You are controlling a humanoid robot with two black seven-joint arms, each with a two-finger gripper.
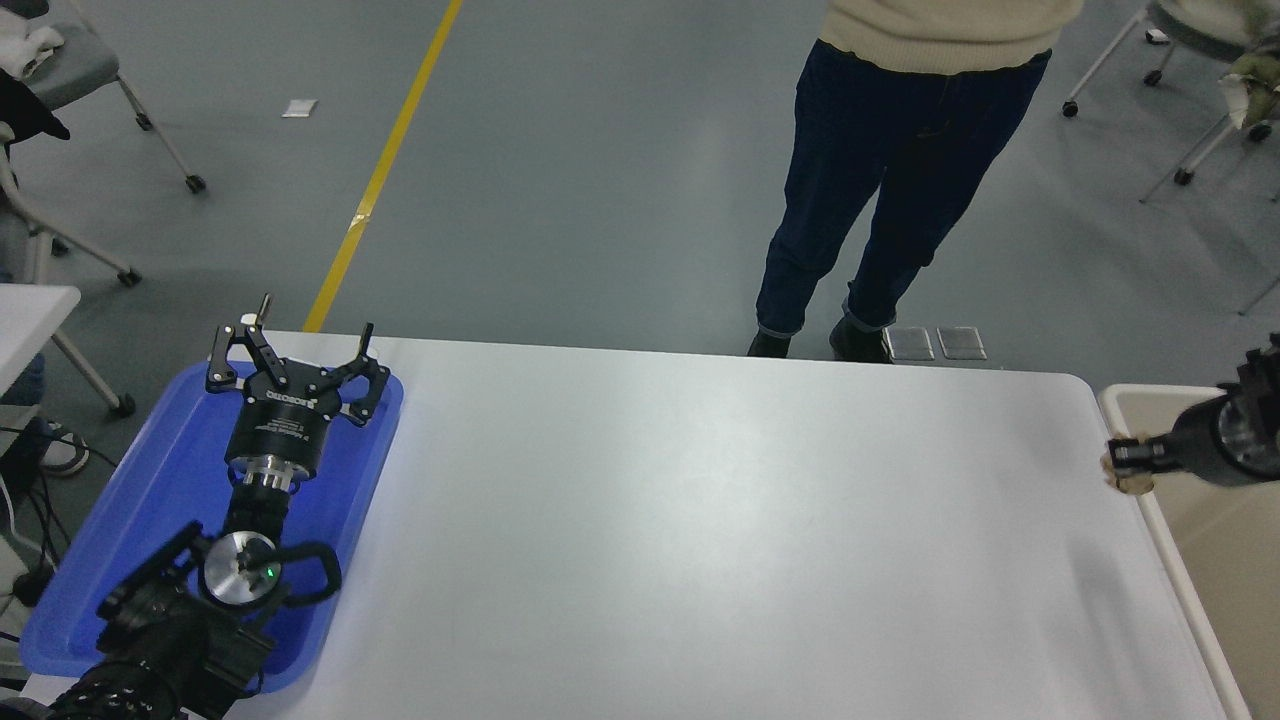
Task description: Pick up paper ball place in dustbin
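Head view: right gripper (pixel 1125 458) clenched on paper ball (pixel 1128 480) at surface's right edge, beside dustbin (pixel 1165 520) rim, ready to drop; left gripper (pixel 290 365) parked, released.

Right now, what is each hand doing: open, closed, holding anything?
Left hand: open, empty, parked over the blue tray.
Right hand: closed on the paper ball, at the dustbin rim.

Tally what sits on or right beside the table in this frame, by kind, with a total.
Blue tray: 1
Paper ball: 1
Dustbin: 1
Black grippers: 2, the left gripper and the right gripper
Total: 5
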